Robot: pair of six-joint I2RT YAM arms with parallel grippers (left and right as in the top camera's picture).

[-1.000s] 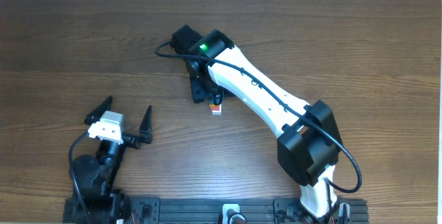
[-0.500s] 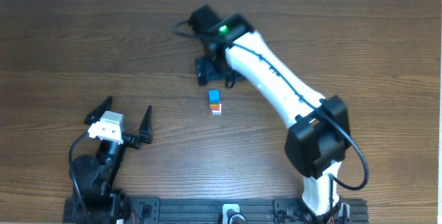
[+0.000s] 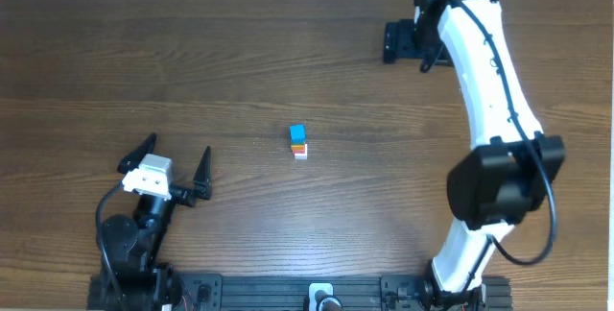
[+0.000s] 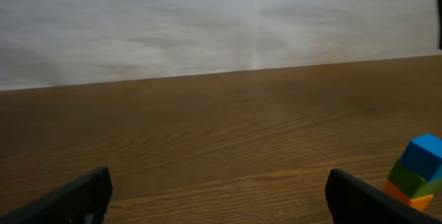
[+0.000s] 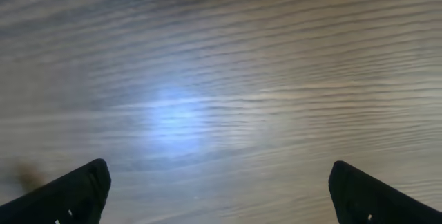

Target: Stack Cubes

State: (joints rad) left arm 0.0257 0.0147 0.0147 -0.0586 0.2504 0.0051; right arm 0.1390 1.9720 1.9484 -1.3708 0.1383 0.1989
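Evidently the stacking is done, or close to it. The cube stack [image 3: 298,144] stands alone near the middle of the table [image 3: 115,42], with the blue cube [image 4: 423,153] on top, then the green cube [image 4: 411,176], the orange cube [image 4: 406,195] and the white cube [image 3: 300,155]. The right gripper [image 3: 404,42] hangs toward the far edge, well apart, spread wide and empty, where it cannot knock the tower. The left gripper [image 3: 175,159] sits by the near edge at the left, also wide open and holding nothing.
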